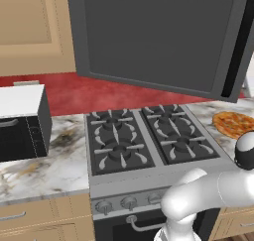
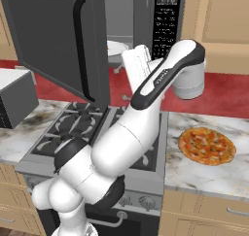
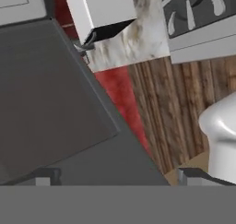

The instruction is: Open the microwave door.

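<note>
The microwave door [image 1: 154,36] is a large dark grey panel with a darker window, and it stands swung well out over the stove. Its black curved bar handle [image 2: 80,50] runs along the free edge. Behind it the cavity shows a white turntable plate [image 2: 116,48] beside the control panel [image 2: 168,21]. My arm reaches up behind the door's free edge, where the gripper shows beside the door in the right base view. In the hand view my gripper [image 3: 115,178] is open, fingertips [image 3: 44,177] wide apart. The door's inner face [image 3: 50,103] lies just ahead, with nothing held.
A gas stove [image 1: 149,141] sits under the door. The small black-and-white box oven [image 1: 22,121] stands on the marble counter to the left. A pizza [image 2: 206,145] lies on the counter to the right. Wooden cabinets flank the microwave, with wood floor [image 3: 170,108] below.
</note>
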{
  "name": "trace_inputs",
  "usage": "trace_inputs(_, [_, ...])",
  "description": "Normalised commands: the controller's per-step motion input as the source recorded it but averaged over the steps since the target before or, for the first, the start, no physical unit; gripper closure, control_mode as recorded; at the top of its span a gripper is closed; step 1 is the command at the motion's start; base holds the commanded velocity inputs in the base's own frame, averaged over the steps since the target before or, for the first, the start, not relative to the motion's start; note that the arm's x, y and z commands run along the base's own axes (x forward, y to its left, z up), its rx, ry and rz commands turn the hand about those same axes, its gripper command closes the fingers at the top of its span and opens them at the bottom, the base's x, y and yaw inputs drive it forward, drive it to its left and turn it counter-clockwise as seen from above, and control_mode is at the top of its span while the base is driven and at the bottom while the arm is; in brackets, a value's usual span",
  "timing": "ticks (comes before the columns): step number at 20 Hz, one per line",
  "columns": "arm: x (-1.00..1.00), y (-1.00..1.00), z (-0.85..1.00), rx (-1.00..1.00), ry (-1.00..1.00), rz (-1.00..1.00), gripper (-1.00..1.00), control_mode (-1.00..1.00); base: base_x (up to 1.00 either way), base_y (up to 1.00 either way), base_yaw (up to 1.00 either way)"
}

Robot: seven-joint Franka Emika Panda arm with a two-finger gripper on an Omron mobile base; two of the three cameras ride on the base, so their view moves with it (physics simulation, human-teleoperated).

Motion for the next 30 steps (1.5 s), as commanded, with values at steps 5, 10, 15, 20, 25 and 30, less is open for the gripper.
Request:
trace_inputs(5, [-0.27,0.3,0.1,0.0,0.0,0.06,-1.0,-1.0,0.0,0.0,0.0])
trace_inputs(10, [-0.47,0.37,0.13,0.0,-0.05,0.06,-1.0,-1.0,0.0,0.0,0.0])
trace_inputs(15, [-0.62,0.27,0.15,0.0,-0.13,0.08,-1.0,-1.0,0.0,0.0,0.0])
trace_inputs(20, [-0.77,0.29,0.16,0.0,-0.22,0.09,-1.0,-1.0,0.0,0.0,0.0])
trace_inputs(25, [-0.59,0.79,0.24,-0.01,-0.26,0.05,-1.0,-1.0,0.0,0.0,0.0])
trace_inputs(30, [-0.28,1.0,0.1,-0.01,-0.18,0.0,-1.0,-1.0,0.0,0.0,0.0])
